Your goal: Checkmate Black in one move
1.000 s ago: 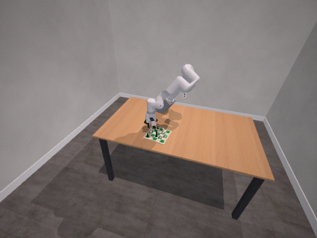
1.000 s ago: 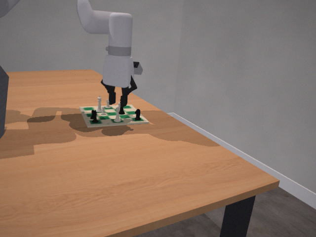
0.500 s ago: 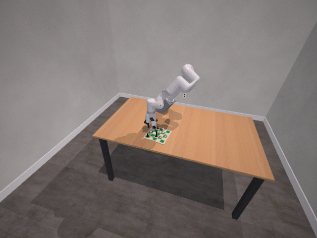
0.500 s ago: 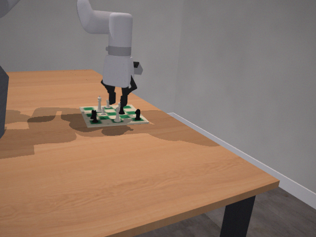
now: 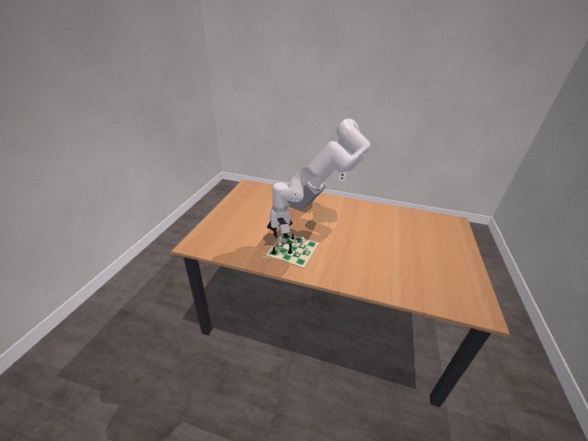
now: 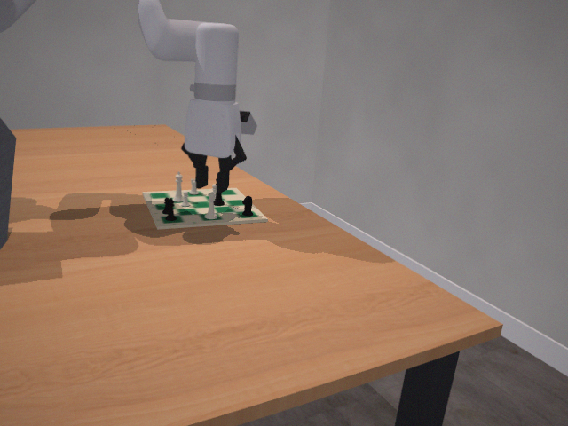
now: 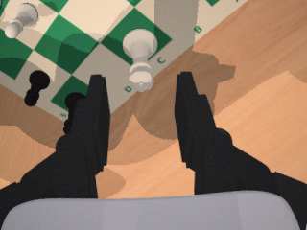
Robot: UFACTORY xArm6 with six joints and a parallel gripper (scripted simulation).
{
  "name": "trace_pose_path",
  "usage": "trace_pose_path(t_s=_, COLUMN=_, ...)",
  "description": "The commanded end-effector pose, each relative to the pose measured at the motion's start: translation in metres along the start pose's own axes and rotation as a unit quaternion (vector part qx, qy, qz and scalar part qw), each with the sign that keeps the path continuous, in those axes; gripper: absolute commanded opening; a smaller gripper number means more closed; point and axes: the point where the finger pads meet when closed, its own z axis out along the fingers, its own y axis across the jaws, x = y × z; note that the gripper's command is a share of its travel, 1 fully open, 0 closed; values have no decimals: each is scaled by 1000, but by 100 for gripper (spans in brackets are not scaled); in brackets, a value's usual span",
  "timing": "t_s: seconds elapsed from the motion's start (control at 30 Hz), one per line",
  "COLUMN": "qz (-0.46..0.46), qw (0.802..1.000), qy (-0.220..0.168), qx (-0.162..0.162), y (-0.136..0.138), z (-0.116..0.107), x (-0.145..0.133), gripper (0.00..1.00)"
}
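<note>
White's tall piece (image 7: 140, 57) stands upright on the board's (image 7: 96, 0) edge row, near letter C. The gripper (image 7: 141, 90) hangs just above it, partly open and empty. A straight descent is advised, so that neighbouring pawns (image 7: 35, 86) are not touched.

Bright, hard-edged shadows, slightly soft

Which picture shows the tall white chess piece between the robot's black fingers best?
The wrist view: the white piece stands large and sharp ahead of the open gripper. The exterior view shows it small, partly behind a finger; in the top view it's a speck.
</note>
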Motion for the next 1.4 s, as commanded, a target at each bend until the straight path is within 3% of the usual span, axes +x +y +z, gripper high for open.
trace_pose_path(t_s=0.0, qz=0, qw=1000, qy=1, qx=-1, y=1, z=2, x=1, gripper=42)
trace_pose_path(t_s=0.67, qz=0, qw=1000, qy=1, qx=-1, y=1, z=36, x=1, gripper=42)
trace_pose_path(t_s=1.37, qz=0, qw=1000, qy=1, qx=-1, y=1, z=38, x=1, gripper=42)
